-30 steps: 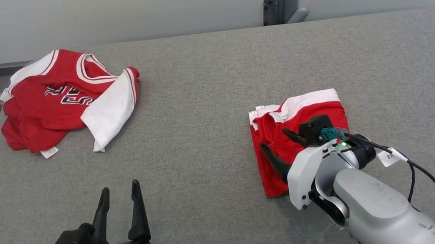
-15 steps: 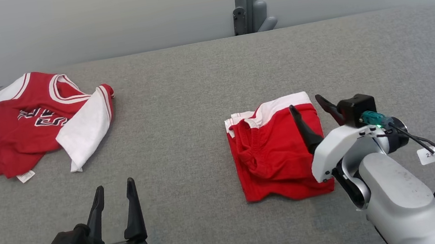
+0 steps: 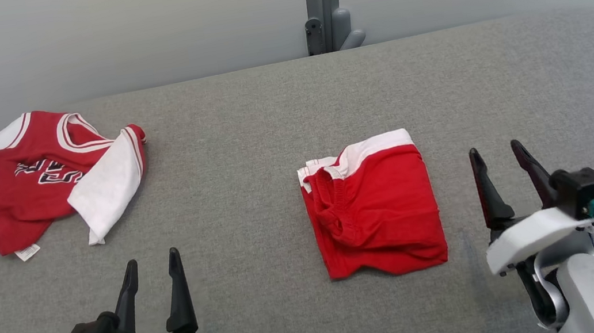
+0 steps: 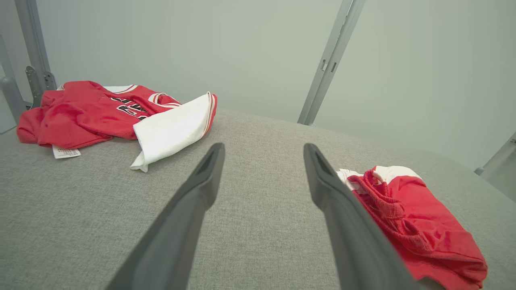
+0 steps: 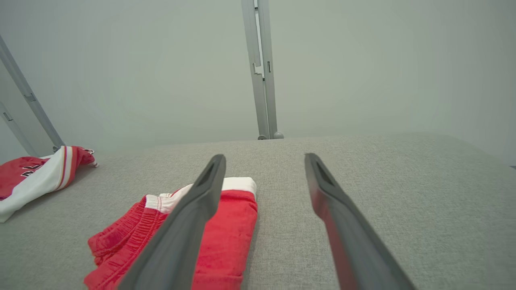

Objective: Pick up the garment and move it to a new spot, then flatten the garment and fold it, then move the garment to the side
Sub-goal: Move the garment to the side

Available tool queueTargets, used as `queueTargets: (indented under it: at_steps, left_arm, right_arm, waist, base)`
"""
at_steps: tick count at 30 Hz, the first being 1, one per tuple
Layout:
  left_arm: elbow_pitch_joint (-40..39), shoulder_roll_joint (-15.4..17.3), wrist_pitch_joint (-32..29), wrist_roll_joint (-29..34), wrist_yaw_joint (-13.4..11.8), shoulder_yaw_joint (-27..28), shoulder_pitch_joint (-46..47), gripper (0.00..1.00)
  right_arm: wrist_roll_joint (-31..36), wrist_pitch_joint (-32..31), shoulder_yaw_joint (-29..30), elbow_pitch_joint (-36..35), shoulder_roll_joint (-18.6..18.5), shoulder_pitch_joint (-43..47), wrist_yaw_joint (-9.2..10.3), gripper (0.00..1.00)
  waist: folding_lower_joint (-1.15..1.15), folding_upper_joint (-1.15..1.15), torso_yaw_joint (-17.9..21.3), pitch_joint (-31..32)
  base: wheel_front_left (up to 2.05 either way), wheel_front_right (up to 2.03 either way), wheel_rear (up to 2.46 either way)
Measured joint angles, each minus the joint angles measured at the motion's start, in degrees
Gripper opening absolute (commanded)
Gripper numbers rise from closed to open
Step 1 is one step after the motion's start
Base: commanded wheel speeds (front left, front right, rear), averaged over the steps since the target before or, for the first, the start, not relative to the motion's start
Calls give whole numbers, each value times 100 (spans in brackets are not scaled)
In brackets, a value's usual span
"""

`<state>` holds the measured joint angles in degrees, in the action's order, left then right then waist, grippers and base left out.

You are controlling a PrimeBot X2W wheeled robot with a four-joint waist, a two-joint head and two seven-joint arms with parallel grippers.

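The garment, a pair of red shorts with a white waistband, lies folded into a neat rectangle near the middle of the grey padded table. In the left wrist view the shorts sit to the right of the fingers. In the right wrist view the shorts lie partly behind the left finger. My right gripper stands open and empty just right of the shorts, apart from them. At the lower left, well clear of the shorts, my left gripper is open and empty too.
A crumpled red and white jersey lies at the table's far left corner. A grey metal post stands behind the back edge. Bare grey cloth stretches to the right of the shorts.
My right gripper has drawn back off the folded shorts to their right, empty. The head camera has turned, shifting the whole picture left. The left gripper has stayed put.
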<state>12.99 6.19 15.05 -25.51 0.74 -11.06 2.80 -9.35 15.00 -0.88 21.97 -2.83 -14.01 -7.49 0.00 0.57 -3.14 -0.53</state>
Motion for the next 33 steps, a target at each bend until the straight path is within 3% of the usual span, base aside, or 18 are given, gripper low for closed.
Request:
queueTargets:
  at_steps: [7, 14, 25, 33]
  left_arm:
    - [13, -1, 0, -10, -8, 87, -113, 100]
    - [44, -7, 0, -5, 0, 76, -162, 100]
    - [60, -23, 0, 19, 0, 13, -164, 100]
    - [29, -22, 0, 65, -9, 0, -163, 100]
  right_arm:
    - [-265, 5, 160, -779, 0, 767, -1, 100]
    - [-280, 5, 148, -1024, 0, 979, 0, 100]
    - [-111, -232, 253, -886, 0, 804, -1, 100]
    - [-18, -817, 455, -260, -8, 214, 0, 100]
  waist:
    - [0, 0, -40, 44]
    - [0, 0, -42, 89]
    - [0, 0, -186, 102]
    - [0, 0, -405, 25]
  base:
    - [0, 0, 0]
    - [0, 0, 0]
    - [0, 0, 0]
    - [0, 0, 0]
